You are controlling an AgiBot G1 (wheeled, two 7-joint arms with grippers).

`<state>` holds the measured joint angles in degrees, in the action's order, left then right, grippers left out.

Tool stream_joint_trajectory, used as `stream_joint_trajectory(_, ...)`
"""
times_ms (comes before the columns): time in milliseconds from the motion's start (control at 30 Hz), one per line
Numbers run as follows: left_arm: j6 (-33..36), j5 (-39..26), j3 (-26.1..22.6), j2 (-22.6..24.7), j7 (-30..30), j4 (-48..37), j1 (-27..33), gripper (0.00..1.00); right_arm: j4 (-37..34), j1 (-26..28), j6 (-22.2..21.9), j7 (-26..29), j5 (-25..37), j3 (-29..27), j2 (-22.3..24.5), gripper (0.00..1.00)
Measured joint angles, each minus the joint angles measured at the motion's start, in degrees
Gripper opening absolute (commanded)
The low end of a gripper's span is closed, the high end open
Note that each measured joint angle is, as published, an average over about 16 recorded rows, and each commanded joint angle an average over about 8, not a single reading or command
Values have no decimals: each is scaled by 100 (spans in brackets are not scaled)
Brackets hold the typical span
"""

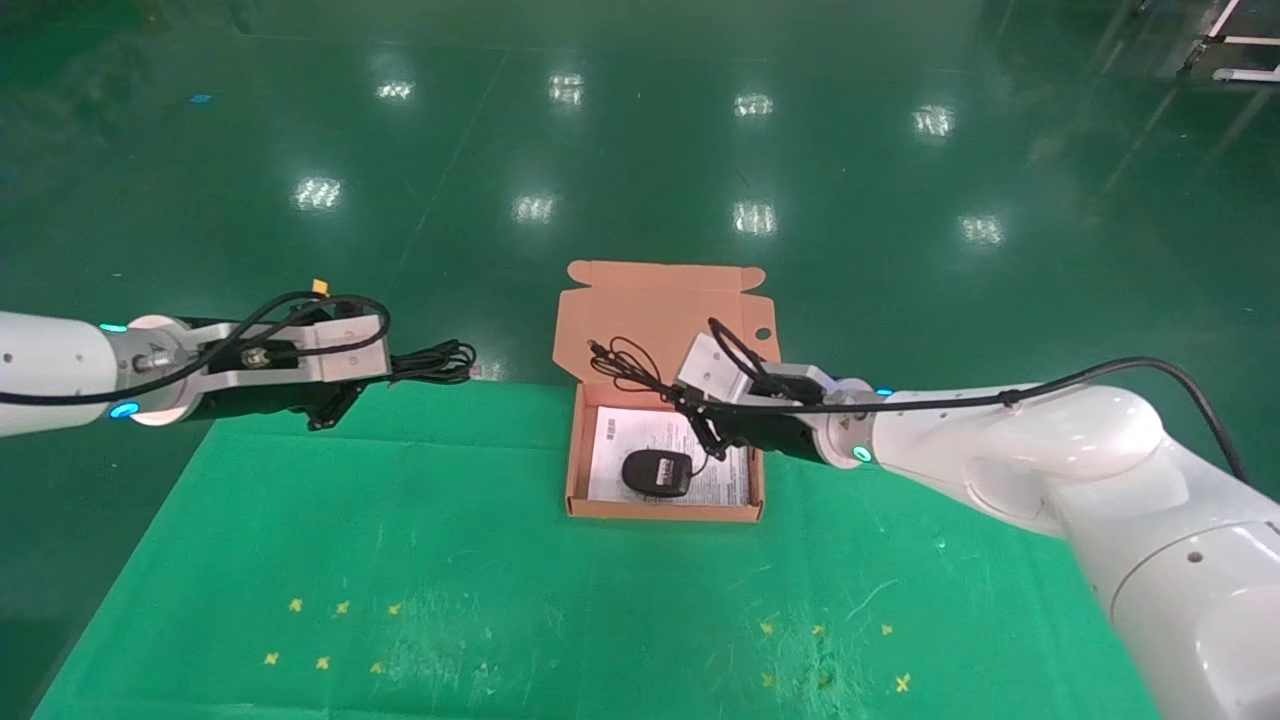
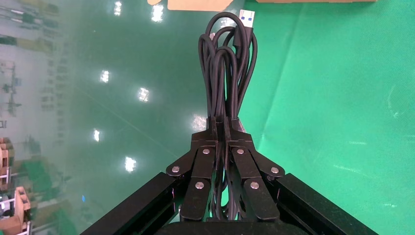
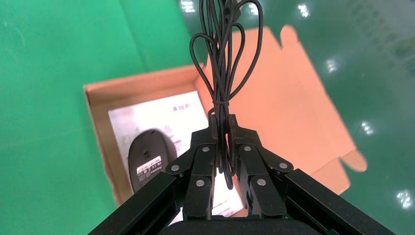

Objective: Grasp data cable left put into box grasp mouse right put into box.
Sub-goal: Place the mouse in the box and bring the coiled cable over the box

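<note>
The box [image 1: 660, 310] lies open at the table's far middle, flap lid folded back. The mouse [image 1: 657, 472] rests in it on the white sheet, its pale label facing up [image 3: 149, 159]. My right gripper [image 1: 697, 408] hovers over the box [image 3: 293, 98], shut on the looped bundle of the mouse's cord [image 3: 222, 63], which sticks out over the lid. My left gripper [image 1: 385, 365] is in the air at the table's far left edge, away from the box. It is shut on the data cable [image 1: 435, 362], a long black bundle [image 2: 227, 73] with its plug end [image 2: 247, 18] pointing away.
Green cloth [image 1: 450, 560] covers the table, with small yellow cross marks [image 1: 330, 635] near the front. Beyond the far edge is shiny green floor [image 1: 700, 120]. A strip of the box's cardboard [image 2: 195, 4] shows ahead of the left gripper.
</note>
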<state>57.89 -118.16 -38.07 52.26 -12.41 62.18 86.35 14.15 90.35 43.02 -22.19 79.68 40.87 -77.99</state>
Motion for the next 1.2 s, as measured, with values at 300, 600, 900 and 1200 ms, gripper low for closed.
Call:
stream_joint_trajectory(300,0,-4,-1,-2,-7,8,-2,0,137,-173,-266,328,-81,499,-37,28)
stream_joint_trajectory(600,0,-6,-2,-3,-9,10,-4,0,286,-222,-367,533,-133,827,-43,100)
stream_joint_trajectory(900,-46,0,-30,88,41,14,-42,0,409,-194,-361,537,-165,814,123,100)
stream_joint_trajectory(1200,-306,103,-105,473,293,-140,-186,0,819,-97,-340,608,-152,775,710,100)
